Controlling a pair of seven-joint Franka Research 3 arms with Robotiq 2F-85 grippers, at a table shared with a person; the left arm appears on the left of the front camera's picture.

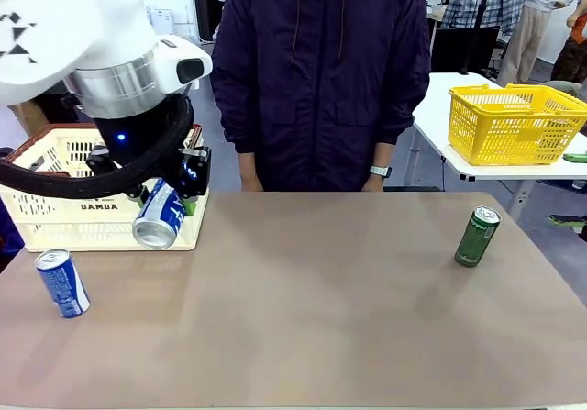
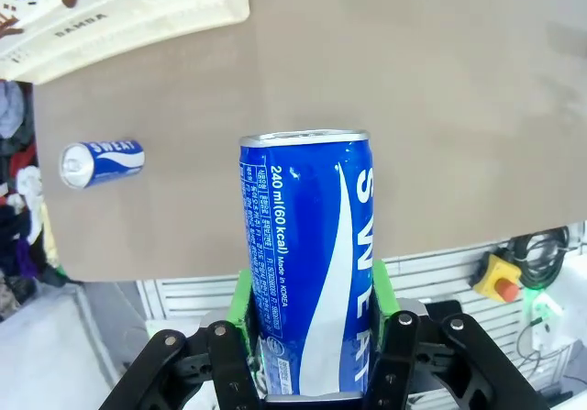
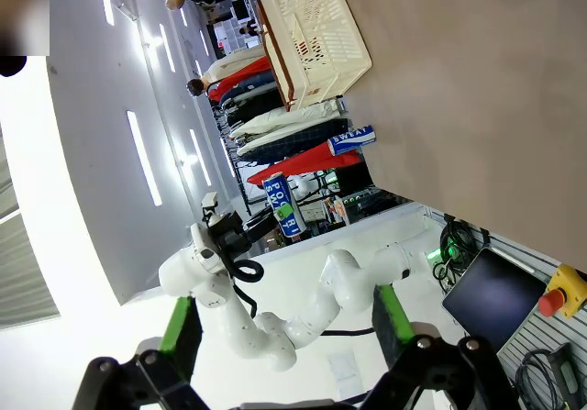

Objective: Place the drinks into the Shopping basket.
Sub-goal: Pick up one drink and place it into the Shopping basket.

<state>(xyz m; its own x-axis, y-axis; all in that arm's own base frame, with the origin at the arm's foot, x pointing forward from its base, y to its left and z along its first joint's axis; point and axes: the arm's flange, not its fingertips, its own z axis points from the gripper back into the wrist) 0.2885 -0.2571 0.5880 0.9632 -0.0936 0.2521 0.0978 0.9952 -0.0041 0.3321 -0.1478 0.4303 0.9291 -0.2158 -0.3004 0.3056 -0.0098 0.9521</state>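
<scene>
Right hand (image 3: 284,323): released, fingers apart, nothing between them.
Blue can (image 1: 62,282): standing at the surface's (image 1: 303,318) near-left edge; not yet collected.
Green can (image 1: 478,236): standing toward the right edge; not yet collected.
Left hand (image 2: 312,309): clenched on a blue-and-white can (image 1: 158,217), tilted, just in front of the basket.
Shopping basket (image 1: 55,210): far-left corner; contents hidden.
Progress: judged early; one can in grasp, two left.

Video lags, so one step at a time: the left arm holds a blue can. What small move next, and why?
Probably carry the blue can over the Shopping basket before opening: the left jaws are shut on it, but the left wrist view shows table beyond it, the basket to one side.
</scene>
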